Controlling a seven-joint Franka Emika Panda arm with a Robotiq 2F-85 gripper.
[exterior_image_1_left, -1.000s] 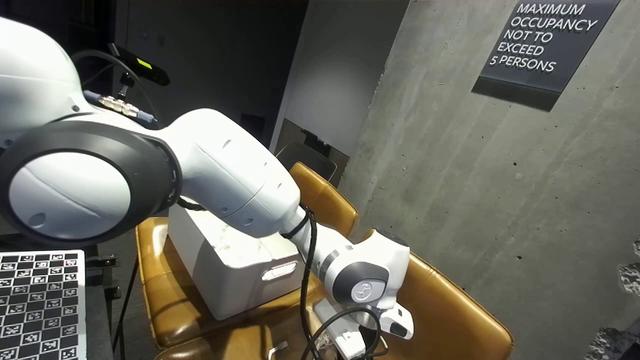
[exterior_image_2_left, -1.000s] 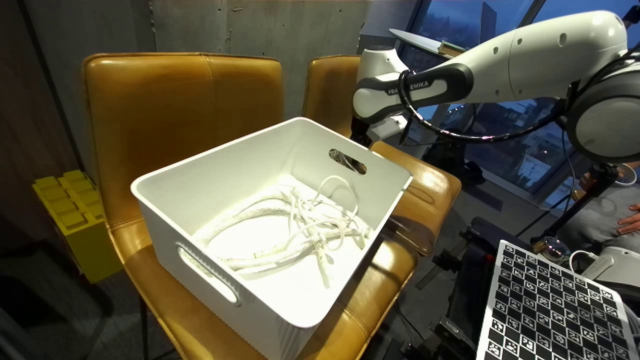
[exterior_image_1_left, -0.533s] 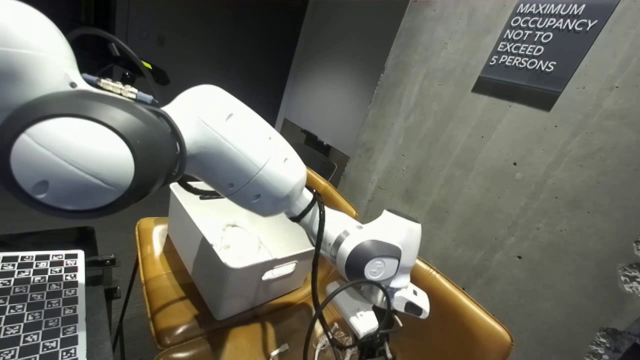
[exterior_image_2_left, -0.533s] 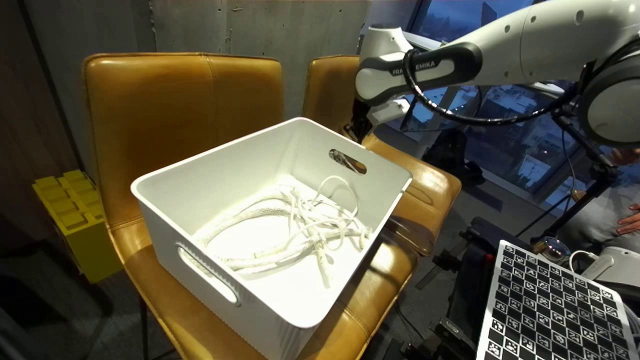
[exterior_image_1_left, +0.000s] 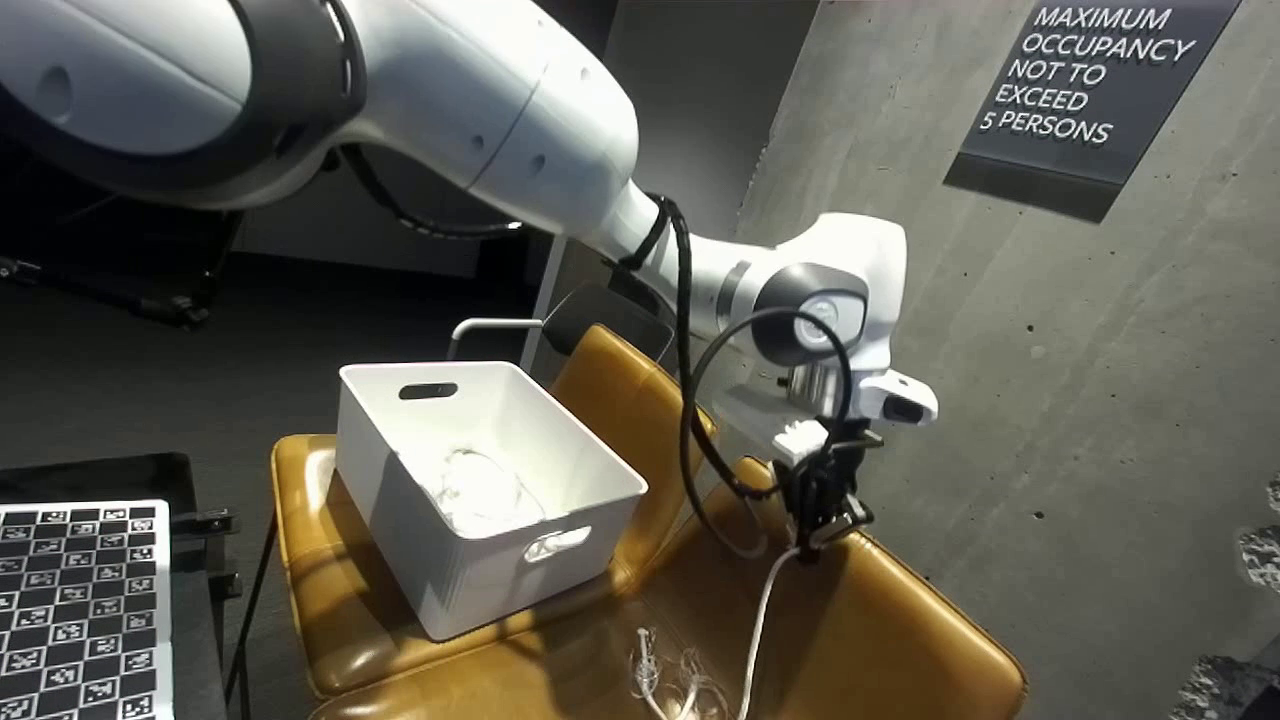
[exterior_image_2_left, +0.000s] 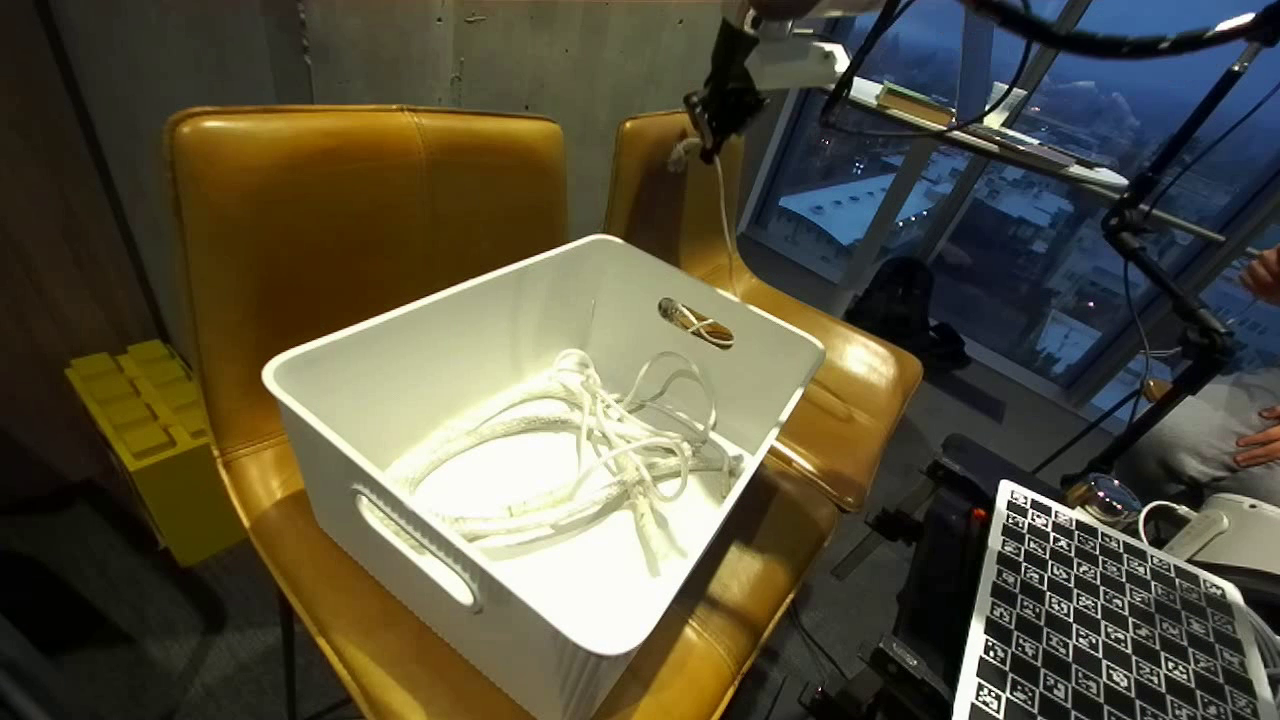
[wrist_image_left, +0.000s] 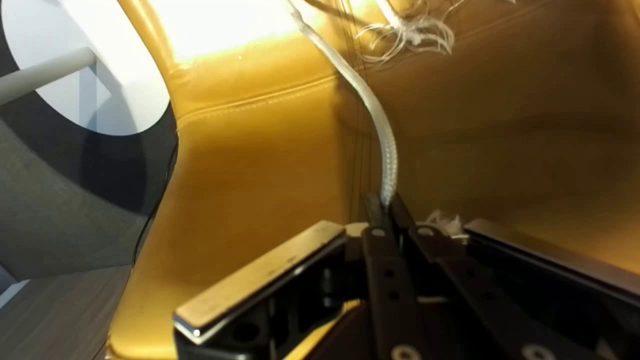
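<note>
Plainly, my hand (wrist_image_left: 386, 205) is clenched, fingertips pinching a white braided rope (wrist_image_left: 378, 120); wrist view shows the grip well. Rope leaves the tips toward eleven o'clock there and runs out past the top edge. In an exterior view it drops toward six o'clock, lower run out of sight behind the white box (exterior_image_2_left: 330, 480); a pale frayed tuft (exterior_image_2_left: 684, 155) shows beside the fingers, on the nine o'clock side. Hand hangs by the top of the backrest of a tan leather chair (exterior_image_1_left: 900, 630). Frayed white ends (exterior_image_1_left: 648, 668) lie on that chair's seat, between seven and eight o'clock from the hand in an exterior view; whether they belong to the held rope, I can't tell from my post. Box sits on the neighbouring chair (exterior_image_2_left: 370, 250), at seven o'clock from the hand in an exterior view, with a tangle of pale cords (exterior_image_2_left: 620, 445) inside. Farther out I note a patterned board (exterior_image_1_left: 80, 600) at nine o'clock from the hand, beyond the box, and a dark sign (exterior_image_1_left: 1080, 90) on the concrete wall (exterior_image_1_left: 1000, 400) at one o'clock. Off the box's nine o'clock side, past its chair, a yellow block (exterior_image_2_left: 160, 440).
</note>
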